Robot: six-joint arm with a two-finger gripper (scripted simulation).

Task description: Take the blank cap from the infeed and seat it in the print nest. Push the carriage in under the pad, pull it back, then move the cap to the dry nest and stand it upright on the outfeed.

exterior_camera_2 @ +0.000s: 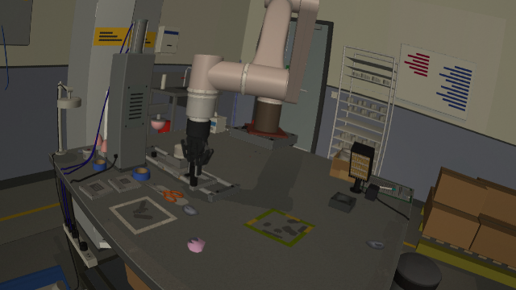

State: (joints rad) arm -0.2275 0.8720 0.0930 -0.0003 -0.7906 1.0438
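Note:
The white cap [177,150] sits in the nest on the carriage [177,160], just left of my arm. The carriage rides on a rail [189,177] that runs out from under the grey pad printer [131,108]. At the near end of the carriage my gripper [194,183] points straight down, closed on the carriage's handle. The printer's pink pad [158,125] hangs behind the cap. The dark dry nest [342,201] stands far to the right. The white-framed zone [142,213] and the yellow-framed zone [280,227] lie on the near tabletop.
A cardboard box [342,165] sits by the wire rack at the table's far right edge. Orange scissors [172,195], blue tape rolls [141,173] and two flat plates [109,186] lie left of the rail. A pink scrap [196,244] lies near the front edge.

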